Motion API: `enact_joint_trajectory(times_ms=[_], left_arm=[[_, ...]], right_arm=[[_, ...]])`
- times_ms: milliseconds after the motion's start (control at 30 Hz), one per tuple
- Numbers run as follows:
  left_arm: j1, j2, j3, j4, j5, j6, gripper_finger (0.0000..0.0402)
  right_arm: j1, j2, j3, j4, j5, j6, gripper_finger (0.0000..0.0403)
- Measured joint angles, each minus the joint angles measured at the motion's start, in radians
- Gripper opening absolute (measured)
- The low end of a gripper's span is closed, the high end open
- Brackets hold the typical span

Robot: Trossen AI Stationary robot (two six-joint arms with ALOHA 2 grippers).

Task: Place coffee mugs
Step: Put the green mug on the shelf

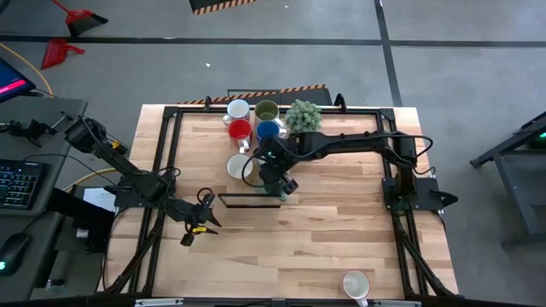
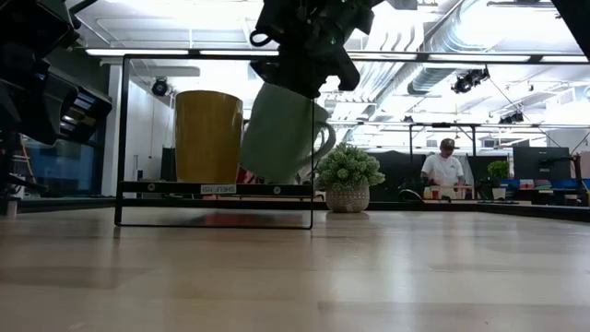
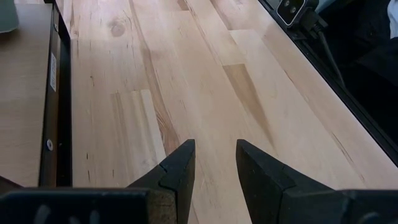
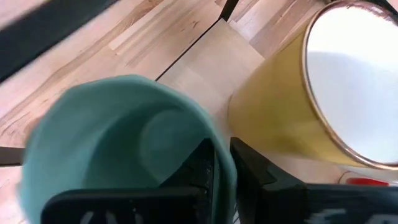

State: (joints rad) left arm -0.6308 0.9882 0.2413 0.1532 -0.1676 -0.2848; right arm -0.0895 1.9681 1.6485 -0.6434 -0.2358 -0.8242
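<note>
Right gripper [image 1: 275, 177] is clamped on the rim of the teal mug [image 4: 124, 143]: one finger inside the cup, the other outside, wall pinched between them. In the low view the teal mug [image 2: 286, 129] hangs tilted under the jaws, clear of the table, handle pointing away from the yellow mug. It sits above the black shelf frame [image 2: 217, 189].

Yellow mug [image 4: 317, 93], white inside, stands upright just beside the jaws' outer finger, on the shelf board. In the low view it [image 2: 208, 136] is next to the held mug; whether they touch, cannot tell. From above it reads as a cream-rimmed mug [image 1: 239, 167] immediately beside the right gripper.

Beyond the jaws, toward the table's far edge: white mug [image 1: 238, 110], olive mug [image 1: 267, 111], red mug [image 1: 240, 130], blue mug [image 1: 269, 130], packed in a tight group. Potted plant [image 1: 303, 116] stands just beside that group.

One more white mug [image 1: 356, 284] is well apart from both grippers, at the near edge of the table [image 1: 324, 239].

Left gripper [image 1: 205, 220] hovers over bare wood, fingers parted, nothing between them. The left wrist view shows both fingers [image 3: 177, 171] with a gap and the shelf frame's edge [image 3: 55, 93] off to one side.
</note>
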Motion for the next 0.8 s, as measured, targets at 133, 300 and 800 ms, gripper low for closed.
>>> enact_joint_trajectory(times_ms=[133, 300, 800], left_arm=[[0.0, 0.0, 0.0, 0.0, 0.0, 0.0, 0.0106], [0.0, 0.0, 0.0, 0.0, 0.0, 0.0, 0.0106], [0.0, 0.0, 0.0, 0.0, 0.0, 0.0, 0.0106]], right_arm=[[0.0, 0.004, 0.0, -0.005, 0.004, -0.011, 0.0022], [0.001, 0.004, 0.0, -0.005, 0.023, -0.012, 0.0022], [0.02, 0.004, 0.0, -0.003, 0.068, -0.019, 0.0022]])
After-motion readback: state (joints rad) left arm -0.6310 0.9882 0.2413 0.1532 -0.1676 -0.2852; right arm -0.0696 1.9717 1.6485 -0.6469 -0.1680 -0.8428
